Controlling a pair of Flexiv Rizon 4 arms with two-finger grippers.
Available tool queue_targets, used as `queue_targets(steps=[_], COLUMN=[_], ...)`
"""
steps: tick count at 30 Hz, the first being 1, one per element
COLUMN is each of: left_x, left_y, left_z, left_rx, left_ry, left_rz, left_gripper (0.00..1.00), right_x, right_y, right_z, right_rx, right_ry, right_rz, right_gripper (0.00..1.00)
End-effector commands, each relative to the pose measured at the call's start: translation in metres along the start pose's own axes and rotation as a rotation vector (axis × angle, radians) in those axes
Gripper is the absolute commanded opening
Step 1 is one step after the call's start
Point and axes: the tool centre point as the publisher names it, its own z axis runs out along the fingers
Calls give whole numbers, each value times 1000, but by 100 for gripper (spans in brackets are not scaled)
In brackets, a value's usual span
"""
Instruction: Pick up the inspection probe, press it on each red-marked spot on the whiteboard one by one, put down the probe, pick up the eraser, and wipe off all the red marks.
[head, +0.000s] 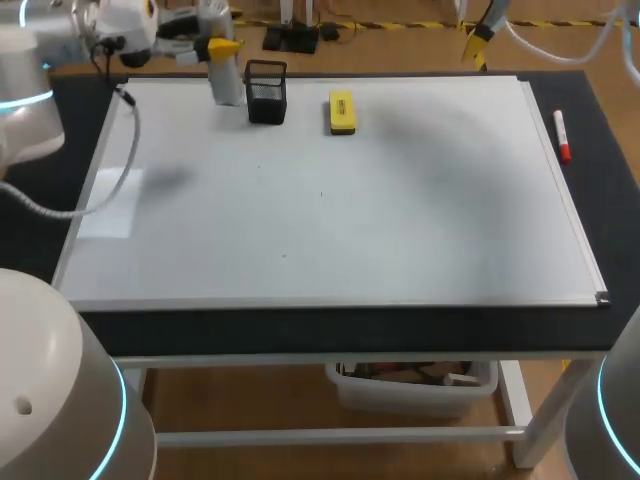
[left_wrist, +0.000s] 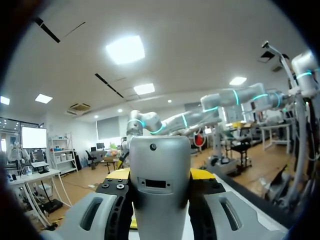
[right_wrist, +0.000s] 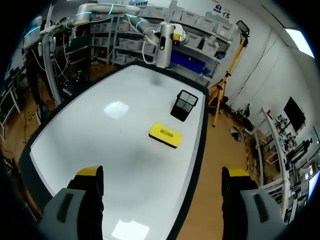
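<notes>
**Probe** (left_wrist: 160, 185): grey cylinder, long axis upright, pinched between the fingers of the left pincer (head: 222, 50). It stands over the far left part of the whiteboard (head: 330, 220), just beside the black mesh cup (head: 266, 92).
**Eraser** (head: 341, 112): lies flat near the board's far edge, long axis pointing toward that edge. Broad white surface extends from it to the near edge.
**Right pincer** (right_wrist: 162, 172): fingers spread wide, raised off the far right corner.
**Red marker** (head: 562, 137): on the counter (head: 605, 180), past the board's right edge.
</notes>
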Motion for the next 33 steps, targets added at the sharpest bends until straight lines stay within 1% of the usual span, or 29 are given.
queue_targets(steps=[1, 6, 16, 20, 27, 33], left_x=[-43, -57, -93, -104, -117, -124], left_y=[-2, -3, 21, 33, 45, 55], left_z=[14, 29, 42, 48, 55, 54], left_rx=[-8, -12, 30, 24, 19, 27], left_ry=[163, 198, 194, 189, 208, 208], left_rz=[4, 5, -52, -69, -80, -89], left_gripper=[0, 0, 0, 0, 0, 0], right_x=[-7, -7, -7, -7, -7, -7], right_y=[-6, -6, -6, -6, -6, -6], right_z=[-1, -1, -1, -1, -1, -1], right_rx=[-11, -11, -11, -11, -11, -11], right_ry=[192, 192, 192, 192, 192, 192], right_rz=[0, 0, 0, 0, 0, 0], right_gripper=[100, 100, 100, 100, 100, 100])
